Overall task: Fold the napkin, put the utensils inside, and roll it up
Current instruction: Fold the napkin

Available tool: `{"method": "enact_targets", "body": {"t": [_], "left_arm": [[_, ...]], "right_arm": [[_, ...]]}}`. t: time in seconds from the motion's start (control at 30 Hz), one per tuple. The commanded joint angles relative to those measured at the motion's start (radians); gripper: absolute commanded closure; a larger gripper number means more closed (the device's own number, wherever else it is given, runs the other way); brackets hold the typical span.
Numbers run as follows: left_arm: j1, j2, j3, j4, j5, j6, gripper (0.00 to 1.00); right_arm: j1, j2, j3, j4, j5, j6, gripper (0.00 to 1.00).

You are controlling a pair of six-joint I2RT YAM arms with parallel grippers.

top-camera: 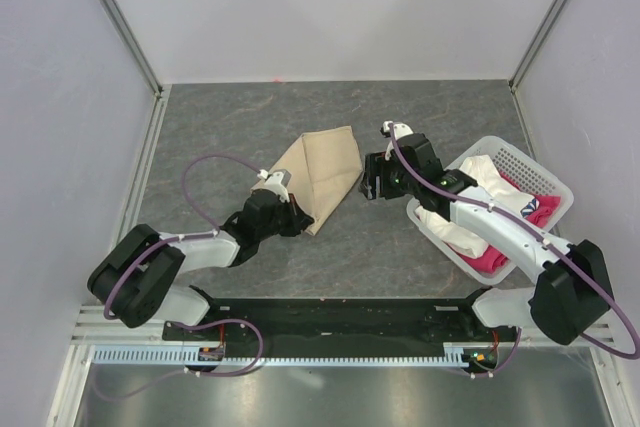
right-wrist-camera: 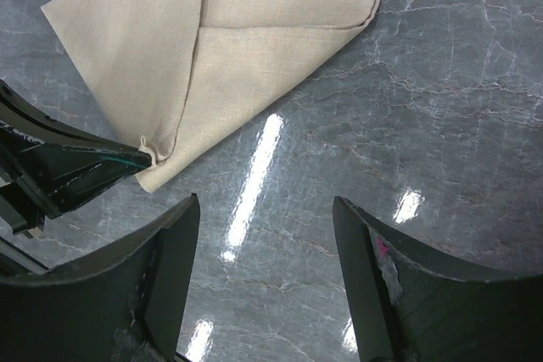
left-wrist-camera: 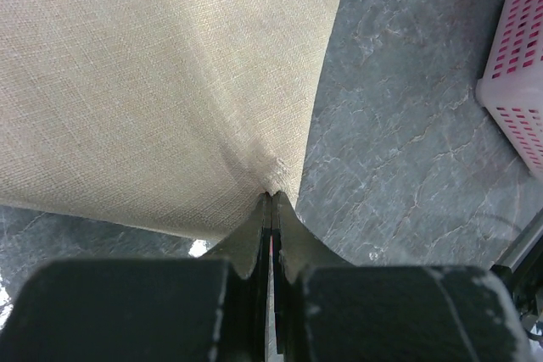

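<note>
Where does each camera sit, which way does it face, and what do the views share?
Top external: above and behind, looking down on the table; left arm, right arm, napkin and basket show.
Left wrist: on the left arm, looking along the shut left hand pinching the napkin's edge.
Right wrist: on the right arm, looking down past the open right hand at table and napkin.
Shared: napkin in all three; left hand's pinch in both wrist views.
</note>
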Motion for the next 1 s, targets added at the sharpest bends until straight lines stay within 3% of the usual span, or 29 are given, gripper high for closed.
{"method": "enact_targets", "body": {"t": [0.0,0.07,0.2,0.37,0.47,0.77,0.87,0.97], "left_arm": [[-0.009,0.001,-0.011,0.064,0.008,-0.017,0.98],[-0.01,0.0,-0.009,0.064,0.019,-0.018,0.96],[-0.015,-0.011,0.0,0.058,0.051,-0.023,0.82],[-0.015,-0.066,0.018,0.014,0.087,-0.015,0.45],[-0.015,-0.121,0.049,-0.036,0.1,-0.009,0.36],[0.037,-0.234,0.158,-0.246,0.042,0.045,0.22],[0.155,-0.218,0.166,-0.309,0.015,0.0,0.22],[0.305,-0.198,0.14,-0.275,0.076,-0.061,0.22]], "right_arm": [[-0.004,0.015,-0.002,0.035,-0.018,0.002,0.27],[-0.002,0.018,-0.005,0.037,-0.023,0.002,0.28],[-0.004,0.018,-0.012,0.035,-0.025,0.004,0.27],[-0.002,0.023,-0.022,0.037,-0.028,0.011,0.27],[-0.002,0.038,-0.022,0.04,-0.026,0.022,0.27],[-0.002,0.144,-0.035,0.144,-0.095,0.083,0.28],[-0.002,0.214,-0.009,0.172,-0.101,0.093,0.3],[-0.002,0.296,0.037,0.179,-0.072,0.102,0.34]]}}
